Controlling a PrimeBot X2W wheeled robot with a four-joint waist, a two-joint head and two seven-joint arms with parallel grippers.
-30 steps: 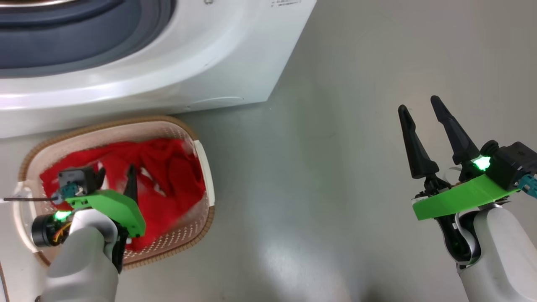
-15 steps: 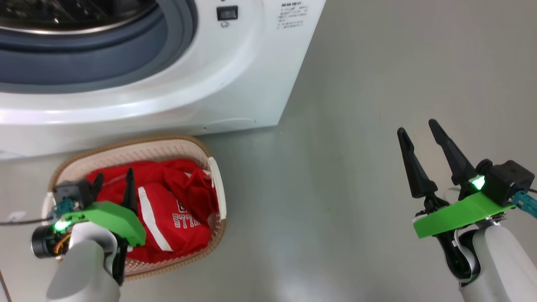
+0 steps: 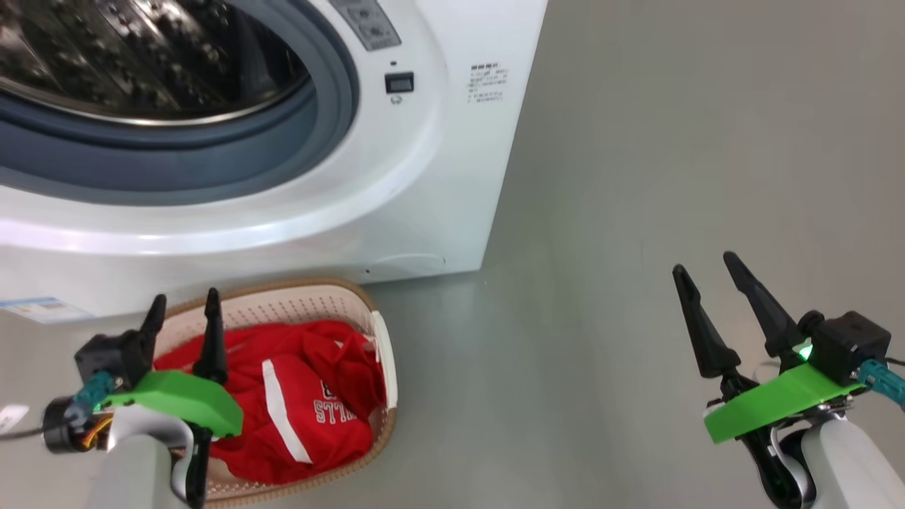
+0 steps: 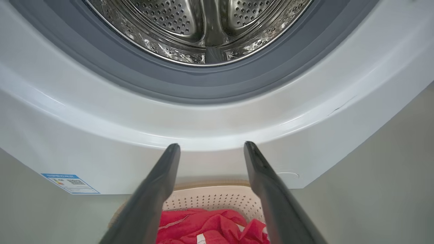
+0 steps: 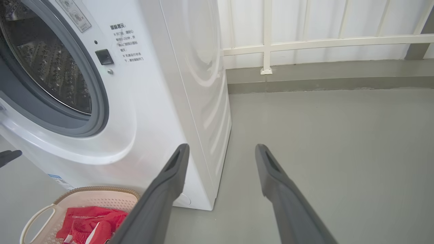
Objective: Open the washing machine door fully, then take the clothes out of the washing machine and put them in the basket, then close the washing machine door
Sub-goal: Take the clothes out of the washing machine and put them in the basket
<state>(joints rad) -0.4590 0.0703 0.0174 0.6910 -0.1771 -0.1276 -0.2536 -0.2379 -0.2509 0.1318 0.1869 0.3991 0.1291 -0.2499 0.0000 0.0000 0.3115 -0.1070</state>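
The washing machine [image 3: 396,205] stands at the upper left with its steel drum [image 4: 203,27] uncovered inside the grey gasket; nothing red shows in the drum. The washing machine door is out of view. The cream basket [image 3: 297,302] sits on the floor against the machine's front, and the red clothes [image 3: 311,403] with a white stripe and lettering lie in it. My left gripper [image 3: 184,300] hangs open over the basket's left end, holding nothing, its fingers [image 4: 159,189] pointing at the machine's lower front. My right gripper [image 3: 703,265] is open over bare floor, far right of the basket.
Grey floor [image 3: 636,177] stretches to the right of the machine. A white railing [image 5: 268,40] and a low kerb run along the far wall. A blue sticker [image 3: 42,309] sits low on the machine's front, and a small black latch socket [image 3: 399,83] beside the opening.
The head camera has tilted up, so more of the drum shows. The red clothes have settled in the basket, and my left gripper has lifted clear of them. The right gripper stays open.
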